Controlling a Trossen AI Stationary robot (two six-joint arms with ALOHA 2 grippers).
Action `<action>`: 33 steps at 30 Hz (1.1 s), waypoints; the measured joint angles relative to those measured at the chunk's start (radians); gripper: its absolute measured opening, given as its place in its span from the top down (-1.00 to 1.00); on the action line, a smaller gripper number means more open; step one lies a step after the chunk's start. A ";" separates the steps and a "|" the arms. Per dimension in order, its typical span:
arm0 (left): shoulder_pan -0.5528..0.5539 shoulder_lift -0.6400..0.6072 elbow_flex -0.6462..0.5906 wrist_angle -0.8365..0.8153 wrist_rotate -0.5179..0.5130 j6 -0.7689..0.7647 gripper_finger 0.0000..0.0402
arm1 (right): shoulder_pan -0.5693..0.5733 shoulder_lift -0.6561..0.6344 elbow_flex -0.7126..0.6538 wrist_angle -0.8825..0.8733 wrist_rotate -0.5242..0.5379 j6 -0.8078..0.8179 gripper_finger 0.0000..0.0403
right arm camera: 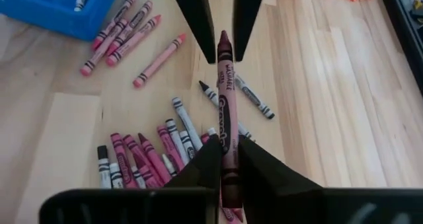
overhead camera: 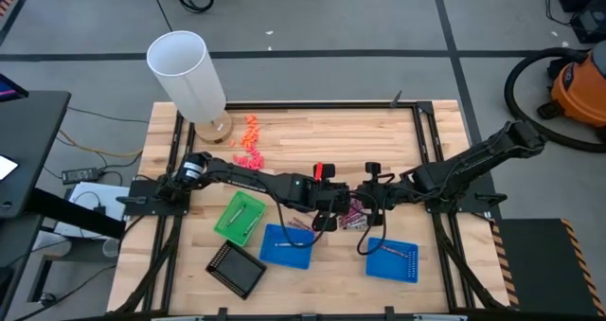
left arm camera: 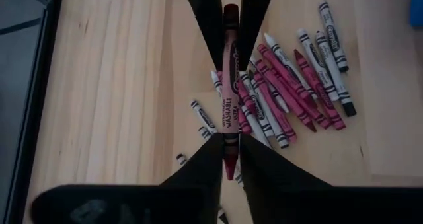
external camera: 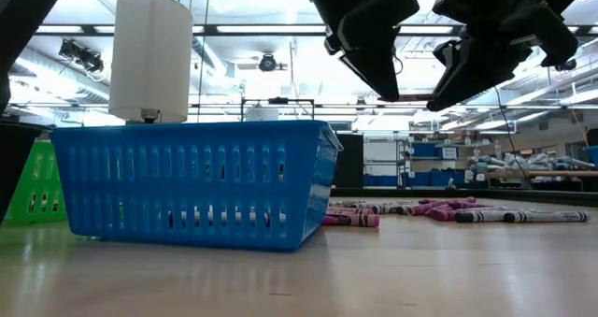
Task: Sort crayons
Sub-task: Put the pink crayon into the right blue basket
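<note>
Midair, the right jaws clamp one maroon crayon (left arm camera: 229, 92) above the pile (left arm camera: 291, 92) as the left jaws open around its other end; mistimed release could snap or drop it.

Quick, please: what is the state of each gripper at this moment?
Left gripper: opening around a maroon crayon, above the crayon pile.
Right gripper: closed on the same maroon crayon, at its other end.
</note>
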 joint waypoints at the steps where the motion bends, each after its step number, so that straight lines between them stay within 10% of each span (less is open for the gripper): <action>1: 0.000 0.000 0.000 0.001 0.000 0.000 0.58 | 0.000 0.000 0.000 -0.006 -0.002 0.006 0.78; 11: -0.026 0.000 0.000 -0.068 -0.046 0.000 0.11 | 0.014 0.000 0.000 -0.110 -0.110 0.132 0.76; 23: -0.079 -0.014 -0.082 -0.164 -0.051 -0.004 0.27 | 0.067 -0.001 0.000 -0.195 -0.245 0.311 0.76; 33: -0.158 -0.166 -0.311 0.118 -0.082 -0.082 0.30 | 0.227 -0.001 0.085 -0.308 -0.257 0.574 0.75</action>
